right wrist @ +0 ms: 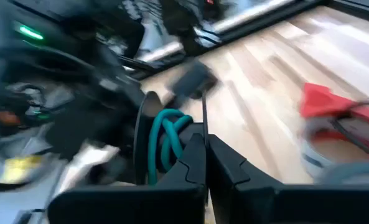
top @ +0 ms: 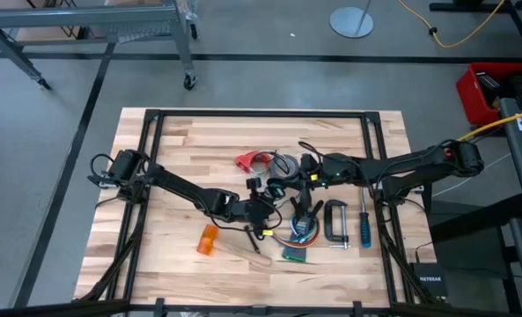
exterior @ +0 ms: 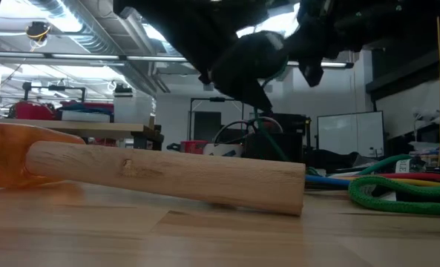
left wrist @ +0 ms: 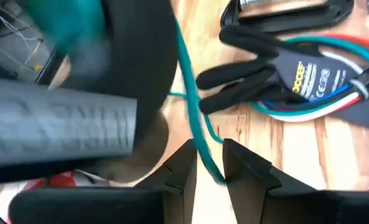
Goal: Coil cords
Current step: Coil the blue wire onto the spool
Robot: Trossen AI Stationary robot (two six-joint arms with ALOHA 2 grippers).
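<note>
Cords point(top: 289, 231) bunched up around the middle of the desk point(top: 172, 167), mostly a tangle of coloured loops sharing the spot with a black glove point(left wrist: 265, 68). Red plastic piece point(top: 250, 160) lying at the top of that cluster, right next to a grey tape roll point(top: 285, 165), with the small black puck point(top: 276, 187) just beside both. Left gripper point(top: 262, 210) reaching in from the left edge and parked dead centre over the pile; jaws set narrow, with a teal cord point(left wrist: 190, 81) running through the gap, though can't tell if actually pinched. Right gripper point(top: 306, 169) coming in from the right edge, hovering near the tape roll and puck; jaws pressed almost together, a thin dark strip sticking up out of the slit, and more teal cord wound in loops just in front. Off toward the right edge: a C-clamp point(top: 335, 222) and a blue-handled screwdriver point(top: 363, 229) side by side. Off toward the left edge of the clutter: an orange piece point(top: 209, 239) touching a wooden handle point(exterior: 168, 174) lying flat. Also the glove's green knitted cuff on the desk, seen from table height.
</note>
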